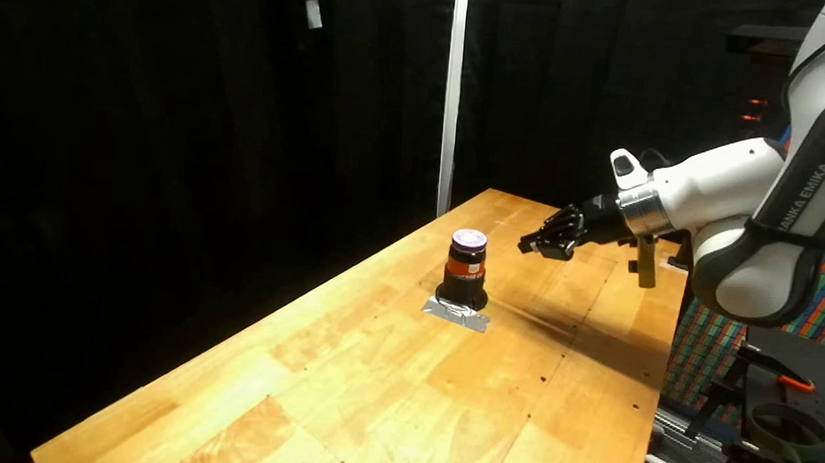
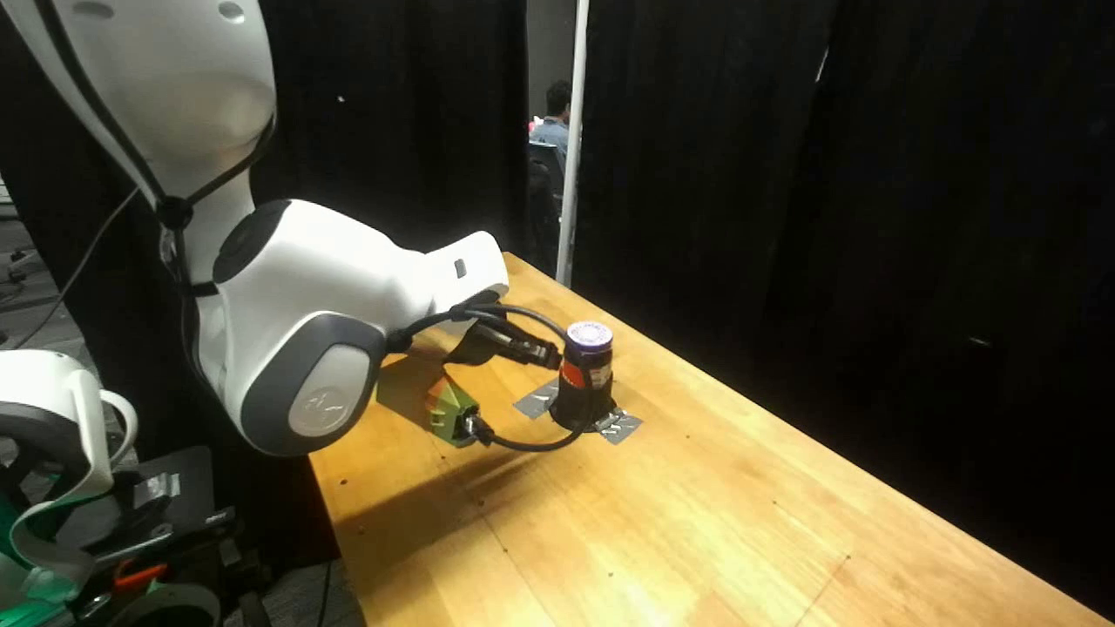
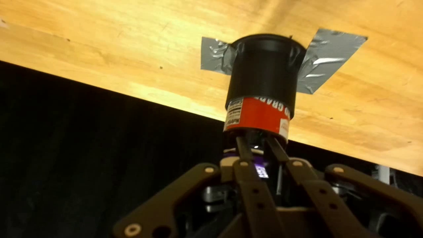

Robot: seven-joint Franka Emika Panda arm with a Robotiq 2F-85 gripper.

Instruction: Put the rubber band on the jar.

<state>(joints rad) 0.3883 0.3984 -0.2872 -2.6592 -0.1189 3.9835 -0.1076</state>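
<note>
The jar (image 1: 467, 269) has a purple-edged lid with a pale top and a red-orange label. It stands upright in a black holder (image 1: 463, 290) taped to the table. The jar also shows in an exterior view (image 2: 575, 376) and in the wrist view (image 3: 261, 114). My gripper (image 1: 525, 245) is beside the jar, near lid height, apart from it. In the wrist view the fingertips (image 3: 252, 140) overlap the jar's neck, with a narrow gap between them. No object clearly shows between the fingers. I cannot make out the rubber band for certain.
Grey tape (image 3: 330, 56) fixes the holder to the wooden table (image 1: 401, 398). A green camera mount with a looping cable (image 2: 531, 448) hangs under the wrist near the holder. Black curtains (image 1: 172, 135) stand along the table's far edge. A cart with tools (image 1: 792, 403) stands beside the table.
</note>
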